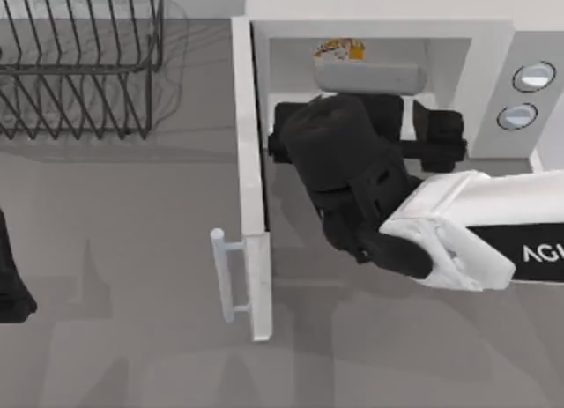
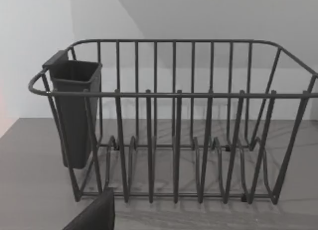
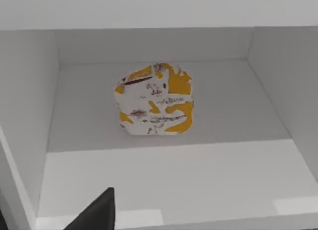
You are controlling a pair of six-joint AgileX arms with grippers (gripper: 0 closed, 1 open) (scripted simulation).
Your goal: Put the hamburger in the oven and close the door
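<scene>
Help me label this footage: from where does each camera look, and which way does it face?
Top view: above the table, looking down on the oven, its open door, the dish rack and my right arm.
Left wrist view: on my left arm, facing the dish rack and its cutlery holder.
Right wrist view: on my right arm, facing into the oven at the hamburger.
Shared: top and right wrist views both show the hamburger.

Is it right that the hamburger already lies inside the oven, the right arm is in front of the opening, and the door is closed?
Not quite: the door stands open, swung out at the left of the oven, as the top view shows. The rest holds: the hamburger lies inside the cavity, and the right arm is in front of the opening.
</scene>
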